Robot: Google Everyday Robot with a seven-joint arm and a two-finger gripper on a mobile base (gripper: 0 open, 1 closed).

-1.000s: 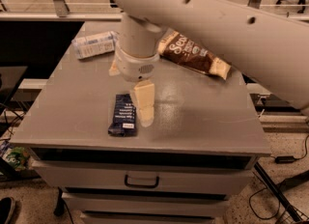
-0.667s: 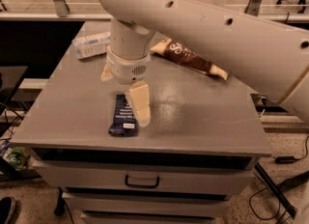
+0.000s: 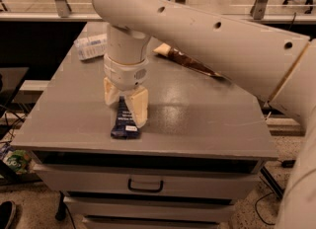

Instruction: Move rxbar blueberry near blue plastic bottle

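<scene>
The rxbar blueberry (image 3: 125, 124) is a dark navy flat wrapper with a small white label, lying near the front edge of the grey table (image 3: 197, 124). My gripper (image 3: 124, 103) hangs from the big white arm straight down over the bar's far end. Its cream fingers (image 3: 138, 107) are open and stand one on each side of the bar. The blue plastic bottle (image 3: 91, 46) lies on its side at the far left of the table, pale with a light label, well apart from the bar.
A brown-and-cream chip bag (image 3: 186, 60) lies at the back of the table, partly hidden behind my arm. Drawers with a dark handle (image 3: 145, 186) sit under the tabletop. Floor and cables are at the left and right.
My gripper has moved left and down, from beside the bar's right side to straddling the bar's far end. The bar, bottle and chip bag have stayed put.
</scene>
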